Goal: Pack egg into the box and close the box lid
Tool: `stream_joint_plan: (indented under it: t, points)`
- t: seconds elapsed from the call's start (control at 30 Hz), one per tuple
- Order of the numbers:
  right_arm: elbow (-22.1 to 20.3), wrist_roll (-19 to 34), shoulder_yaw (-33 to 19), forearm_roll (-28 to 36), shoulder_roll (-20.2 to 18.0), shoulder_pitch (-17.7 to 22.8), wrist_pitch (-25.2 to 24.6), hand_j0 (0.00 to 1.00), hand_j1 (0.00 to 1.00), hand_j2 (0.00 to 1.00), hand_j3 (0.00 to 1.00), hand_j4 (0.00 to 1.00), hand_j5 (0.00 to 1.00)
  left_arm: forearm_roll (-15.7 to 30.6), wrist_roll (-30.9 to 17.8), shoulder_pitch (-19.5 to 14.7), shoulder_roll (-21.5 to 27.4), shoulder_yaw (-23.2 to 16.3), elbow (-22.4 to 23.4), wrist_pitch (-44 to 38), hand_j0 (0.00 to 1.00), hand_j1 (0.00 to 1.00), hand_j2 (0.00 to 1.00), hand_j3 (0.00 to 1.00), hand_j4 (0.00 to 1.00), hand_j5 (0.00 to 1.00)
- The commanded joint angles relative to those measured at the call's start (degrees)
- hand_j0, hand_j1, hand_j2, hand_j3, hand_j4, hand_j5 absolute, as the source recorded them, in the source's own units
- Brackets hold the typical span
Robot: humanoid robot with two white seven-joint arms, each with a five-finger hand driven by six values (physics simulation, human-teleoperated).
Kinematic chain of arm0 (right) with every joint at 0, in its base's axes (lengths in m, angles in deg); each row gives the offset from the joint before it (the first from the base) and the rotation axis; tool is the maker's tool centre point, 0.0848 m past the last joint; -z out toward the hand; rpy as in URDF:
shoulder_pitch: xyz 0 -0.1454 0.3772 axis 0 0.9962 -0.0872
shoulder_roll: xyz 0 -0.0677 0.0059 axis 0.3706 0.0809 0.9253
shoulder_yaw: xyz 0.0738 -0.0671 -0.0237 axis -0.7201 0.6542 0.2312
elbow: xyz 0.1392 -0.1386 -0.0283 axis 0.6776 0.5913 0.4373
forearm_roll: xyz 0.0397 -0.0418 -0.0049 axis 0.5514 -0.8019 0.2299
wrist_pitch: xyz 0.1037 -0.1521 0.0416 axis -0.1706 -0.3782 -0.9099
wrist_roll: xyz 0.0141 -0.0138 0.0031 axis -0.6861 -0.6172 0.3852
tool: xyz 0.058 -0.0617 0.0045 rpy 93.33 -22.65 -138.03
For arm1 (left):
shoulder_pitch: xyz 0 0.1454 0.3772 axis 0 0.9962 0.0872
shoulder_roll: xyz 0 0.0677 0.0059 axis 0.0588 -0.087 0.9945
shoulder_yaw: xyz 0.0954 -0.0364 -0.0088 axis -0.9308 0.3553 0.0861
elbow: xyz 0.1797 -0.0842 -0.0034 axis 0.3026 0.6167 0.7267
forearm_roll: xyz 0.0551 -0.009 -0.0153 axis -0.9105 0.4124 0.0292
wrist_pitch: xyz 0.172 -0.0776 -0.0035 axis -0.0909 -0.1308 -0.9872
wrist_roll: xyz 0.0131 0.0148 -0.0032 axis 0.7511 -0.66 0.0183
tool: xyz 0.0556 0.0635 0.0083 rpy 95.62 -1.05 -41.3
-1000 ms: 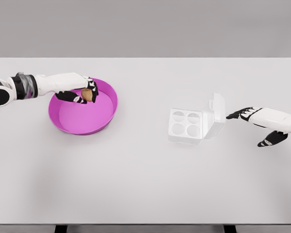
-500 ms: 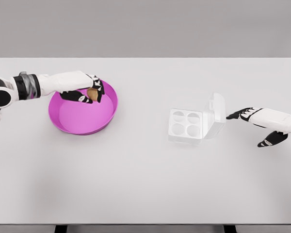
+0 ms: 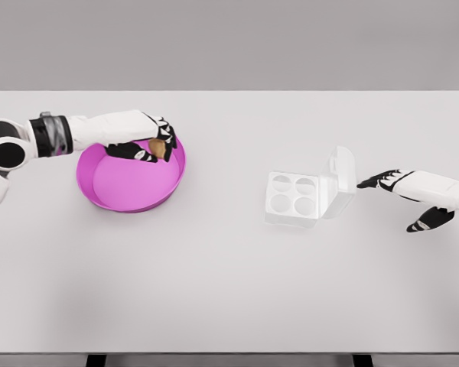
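White worktop [image 3: 229,290] fills the frame. At upper left, the left robot hand [image 3: 149,144] grips a brown egg [image 3: 158,147] over a pink bowl [image 3: 107,187]; the box [image 3: 294,195] lies open mid-right, the right robot hand [image 3: 390,182] spread beside its lid.

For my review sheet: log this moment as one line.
left hand: shut on egg, over pink bowl | box: lid open, cups unfilled | right hand: open beside box
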Motion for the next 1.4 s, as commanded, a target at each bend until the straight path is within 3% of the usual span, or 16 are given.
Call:
stream_joint_plan:
  t: [0.0, 1.2, 1.37]
  points:
    - [0.19, -0.02, -0.05, 0.37, -0.10, 0.00, -0.15, 1.00, 1.00, 1.00, 1.00, 1.00, 1.00, 0.52, 0.08, 0.00, -0.04, 0.00, -0.75, -0.16, 0.37, 0.37, 0.37, 0.37, 0.37, 0.37]
    - [0.10, -0.02, -1.89, 0.37, -0.62, 2.11, -0.15, 1.00, 1.00, 1.00, 1.00, 1.00, 1.00, 0.79, 0.08, 0.88, -12.26, -0.79, -2.51, -0.16, 0.37, 0.37, 0.37, 0.37, 0.37, 0.37]
    - [-0.16, -0.02, -4.26, 0.37, -0.71, 3.51, -0.15, 1.00, 1.00, 1.00, 1.00, 1.00, 1.00, 0.70, 0.08, 1.58, -13.49, -0.79, -2.51, -0.16, 0.37, 0.37, 0.37, 0.37, 0.37, 0.37]
